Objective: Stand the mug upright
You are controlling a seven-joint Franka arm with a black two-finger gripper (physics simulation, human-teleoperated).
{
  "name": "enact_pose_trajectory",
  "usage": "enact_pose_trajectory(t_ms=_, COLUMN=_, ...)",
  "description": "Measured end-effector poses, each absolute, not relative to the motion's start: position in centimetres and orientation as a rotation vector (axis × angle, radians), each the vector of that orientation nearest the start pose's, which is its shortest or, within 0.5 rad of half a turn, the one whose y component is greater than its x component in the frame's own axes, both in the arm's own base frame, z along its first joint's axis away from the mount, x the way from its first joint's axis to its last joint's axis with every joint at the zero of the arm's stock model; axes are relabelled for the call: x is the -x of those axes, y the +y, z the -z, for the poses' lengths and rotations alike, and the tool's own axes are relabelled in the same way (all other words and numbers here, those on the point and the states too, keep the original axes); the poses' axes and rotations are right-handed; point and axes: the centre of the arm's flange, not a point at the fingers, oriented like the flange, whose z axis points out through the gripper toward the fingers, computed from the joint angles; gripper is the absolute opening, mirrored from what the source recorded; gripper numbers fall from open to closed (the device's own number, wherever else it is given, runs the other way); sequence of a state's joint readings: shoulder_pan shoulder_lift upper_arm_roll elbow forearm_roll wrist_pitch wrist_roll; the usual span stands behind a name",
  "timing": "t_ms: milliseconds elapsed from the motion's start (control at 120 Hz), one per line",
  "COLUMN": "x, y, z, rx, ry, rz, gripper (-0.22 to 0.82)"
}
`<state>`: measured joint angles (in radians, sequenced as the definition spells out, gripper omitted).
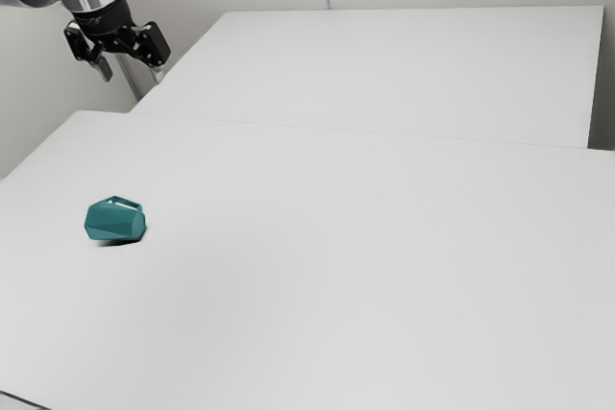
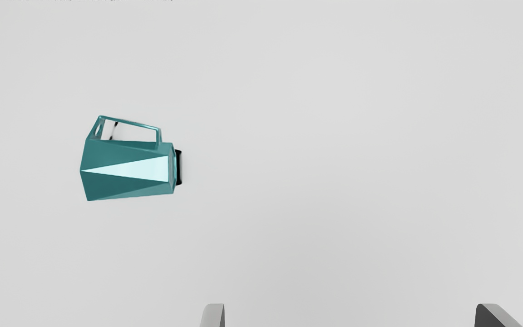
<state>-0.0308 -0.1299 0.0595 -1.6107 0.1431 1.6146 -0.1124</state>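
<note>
High up at the exterior view's upper left, my gripper (image 1: pixel 132 74) hangs well above the table's surface, apart from everything. The teal faceted mug (image 1: pixel 114 221) lies on its side on the table, its handle toward the far side in the exterior view. In the wrist view the mug (image 2: pixel 127 170) shows its flank, with the looped handle sticking out sideways and a dark shadow by its narrower end. The gripper (image 2: pixel 350 313) is open there, its fingertips wide apart with nothing between them, and the mug lies off to one side of them.
The white table (image 1: pixel 336 266) spreads beneath the mug. Behind it stands another white surface (image 1: pixel 404 64), reaching toward the exterior view's right. A thin dark line (image 1: pixel 24 400) crosses the near left corner of the exterior view.
</note>
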Motion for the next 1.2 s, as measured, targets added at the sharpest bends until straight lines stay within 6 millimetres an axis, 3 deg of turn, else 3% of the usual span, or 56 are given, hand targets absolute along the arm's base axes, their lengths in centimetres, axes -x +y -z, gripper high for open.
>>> enact_pose_trajectory(t_ms=225, x=-51.7, y=3.1, z=-67.4, rx=3.007, ry=-0.194, rz=0.193, gripper=0.6)
enact_pose_trajectory(t_ms=350, x=-51.3, y=4.2, z=-66.3, rx=3.007, ry=-0.216, rz=0.151, gripper=0.6)
enact_pose_trajectory(t_ms=492, x=-50.4, y=8.0, z=-64.8, rx=3.009, ry=-0.318, rz=0.089, gripper=0.6)
enact_pose_trajectory(t_ms=542, x=-49.3, y=10.3, z=-64.0, rx=3.025, ry=-0.398, rz=0.054, gripper=0.6)
enact_pose_trajectory(t_ms=650, x=-45.8, y=16.8, z=-60.4, rx=3.077, ry=-0.652, rz=-0.075, gripper=0.6)
enact_pose_trajectory(t_ms=867, x=-41.1, y=25.0, z=-55.1, rx=3.105, ry=-0.959, rz=-0.248, gripper=0.6)
enact_pose_trajectory(t_ms=975, x=-41.2, y=27.9, z=-52.1, rx=3.12, ry=-0.993, rz=-0.32, gripper=0.6)
enact_pose_trajectory(t_ms=1200, x=-43.4, y=33.0, z=-45.4, rx=3.191, ry=-0.932, rz=-0.326, gripper=0.6)
